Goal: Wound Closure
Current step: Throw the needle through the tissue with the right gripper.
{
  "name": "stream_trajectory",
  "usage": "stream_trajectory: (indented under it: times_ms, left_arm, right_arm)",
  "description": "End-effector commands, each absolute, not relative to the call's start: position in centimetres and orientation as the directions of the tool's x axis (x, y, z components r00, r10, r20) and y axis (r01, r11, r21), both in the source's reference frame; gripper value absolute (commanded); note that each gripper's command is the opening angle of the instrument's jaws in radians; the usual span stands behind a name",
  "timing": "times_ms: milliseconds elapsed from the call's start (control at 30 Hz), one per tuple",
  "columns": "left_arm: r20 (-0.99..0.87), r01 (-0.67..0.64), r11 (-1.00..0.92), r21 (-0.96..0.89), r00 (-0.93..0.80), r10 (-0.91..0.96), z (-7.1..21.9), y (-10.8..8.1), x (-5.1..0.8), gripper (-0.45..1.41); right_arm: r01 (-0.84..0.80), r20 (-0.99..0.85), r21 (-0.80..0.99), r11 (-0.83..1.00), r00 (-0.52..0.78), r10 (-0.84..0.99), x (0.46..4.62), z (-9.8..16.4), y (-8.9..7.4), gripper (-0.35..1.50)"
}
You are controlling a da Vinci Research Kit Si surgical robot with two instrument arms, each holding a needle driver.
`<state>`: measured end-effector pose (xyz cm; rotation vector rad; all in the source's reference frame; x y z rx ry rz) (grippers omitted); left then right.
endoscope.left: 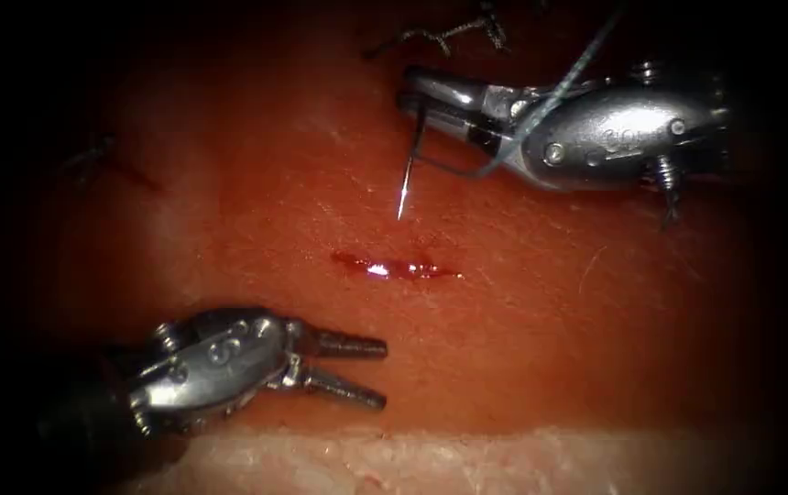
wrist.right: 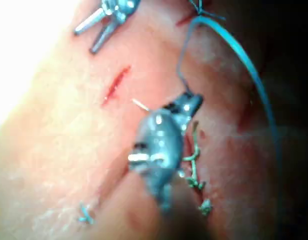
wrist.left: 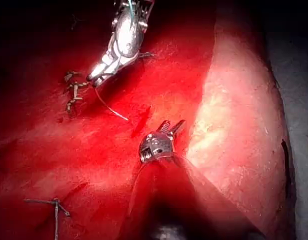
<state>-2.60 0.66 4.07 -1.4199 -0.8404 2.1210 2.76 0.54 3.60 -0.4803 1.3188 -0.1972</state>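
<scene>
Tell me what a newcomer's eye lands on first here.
The bright curved steel needle, held near its back end by the right tool, hangs tip-down above the short red cut, outside the reddish pork tissue. Below the cut, the left tool holds nothing, fingers spread.

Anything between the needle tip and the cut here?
No: in the endoscope view, bare tissue separates the needle, held by the right tool, from the cut. Left tool is open, empty.
</scene>
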Motion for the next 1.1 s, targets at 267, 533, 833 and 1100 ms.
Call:
stream_trajectory:
  times_ms: [267, 533, 833, 1100]
  left_arm:
    - [-0.653, -0.028, -0.71, -0.703, -0.369, 0.661, 4.11, 0.66, -2.6, 0.24]
    - [-0.655, -0.029, -0.712, -0.701, -0.368, 0.66, 4.11, 0.67, -2.53, 0.22]
    - [-0.65, -0.039, -0.709, -0.704, -0.368, 0.665, 4.13, 0.71, -2.53, 0.21]
    - [-0.645, -0.061, -0.709, -0.703, -0.366, 0.671, 4.23, 0.79, -2.69, 0.21]
  right_arm:
    - [-0.089, -0.818, -0.553, 0.828, 0.246, -0.52, 2.84, 3.75, 0.37, -0.35]
    - [-0.044, -0.758, -0.637, 0.77, 0.219, -0.614, 2.86, 3.84, -0.07, -0.35]
    - [0.002, -0.725, -0.671, 0.742, 0.212, -0.656, 2.8, 3.86, -0.25, -0.35]
    - [-0.051, -0.813, -0.561, 0.826, 0.224, -0.538, 2.78, 3.66, 0.01, -0.35]
